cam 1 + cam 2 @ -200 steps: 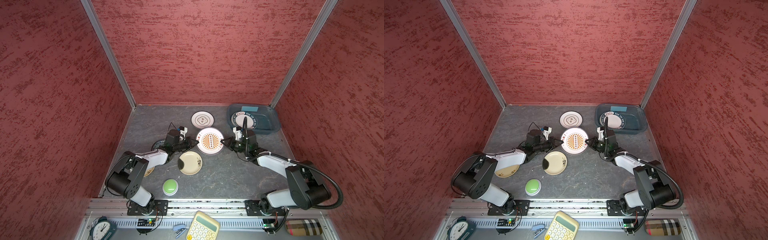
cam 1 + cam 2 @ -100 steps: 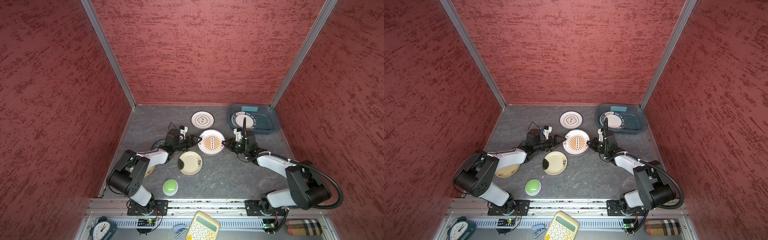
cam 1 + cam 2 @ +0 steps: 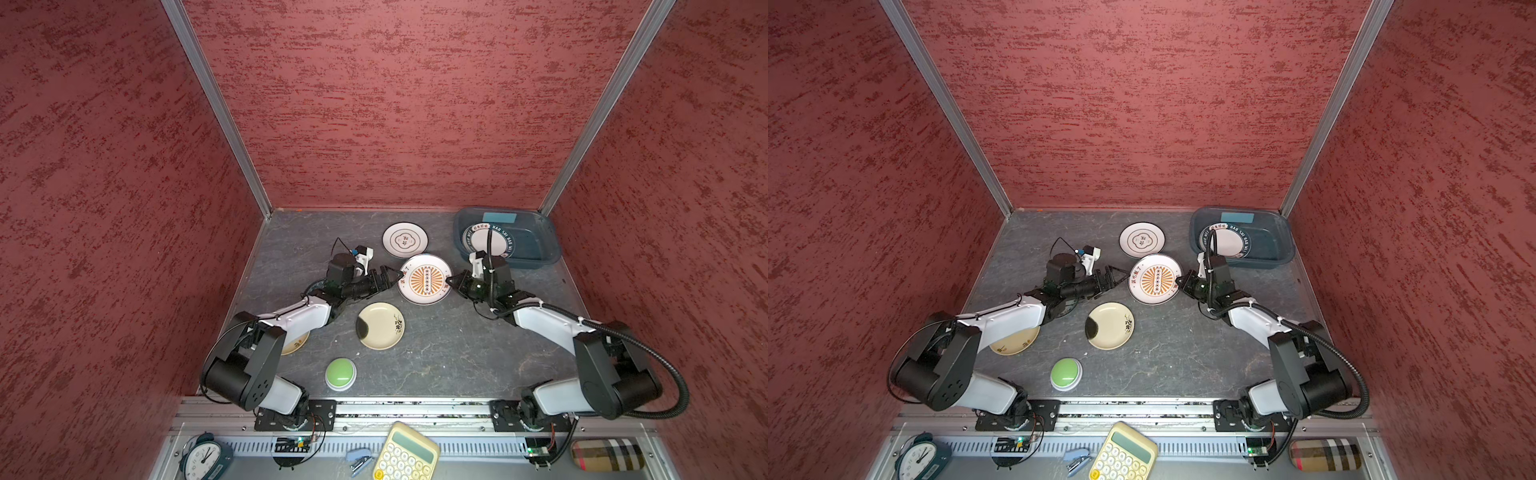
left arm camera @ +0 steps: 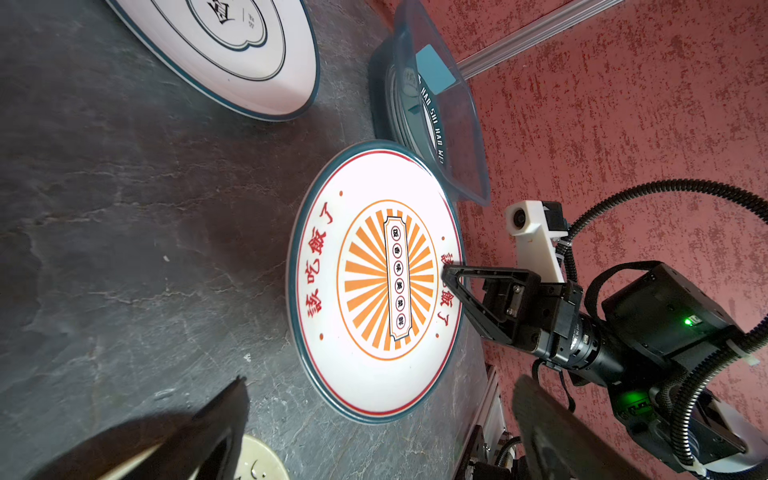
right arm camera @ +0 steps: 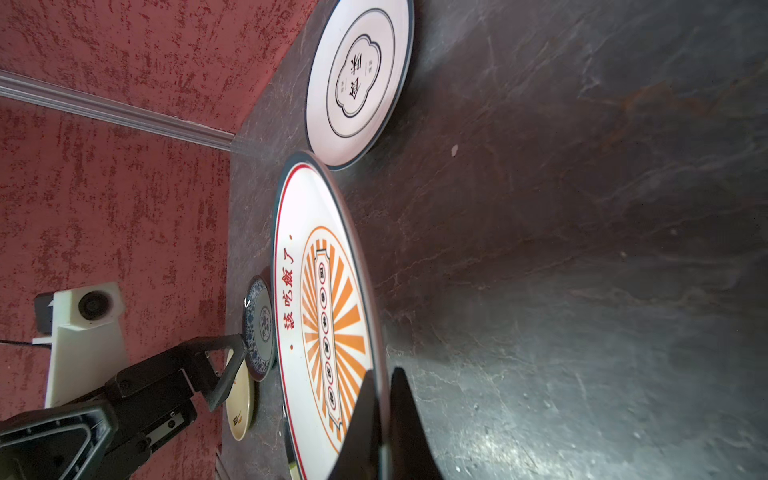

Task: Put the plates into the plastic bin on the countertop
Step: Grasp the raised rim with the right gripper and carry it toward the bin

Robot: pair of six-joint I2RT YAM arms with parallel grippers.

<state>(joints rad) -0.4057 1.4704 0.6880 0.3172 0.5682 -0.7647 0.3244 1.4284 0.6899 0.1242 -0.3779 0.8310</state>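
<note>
Pinches orange plate (image 3: 424, 279) at its right rim with right gripper (image 3: 448, 285), centre of both top views. Holds left gripper (image 3: 395, 277) spread wide just left of that plate, off it. Has bin (image 3: 544, 249) at upper right of countertop (image 3: 436, 357), dark-blue-rimmed plate (image 3: 476, 241) inside. Has white plate (image 3: 405, 240) above centre, cream plate (image 3: 380, 325) below, second cream plate (image 3: 297, 343) partly under left arm.

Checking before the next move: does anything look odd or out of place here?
The orange sunburst plate looks lifted off the countertop, pinched at one rim only by the right end effector. The left end effector stands open beside the opposite rim. A one-sided hold may let it tilt. Nothing spilled or broken.
</note>
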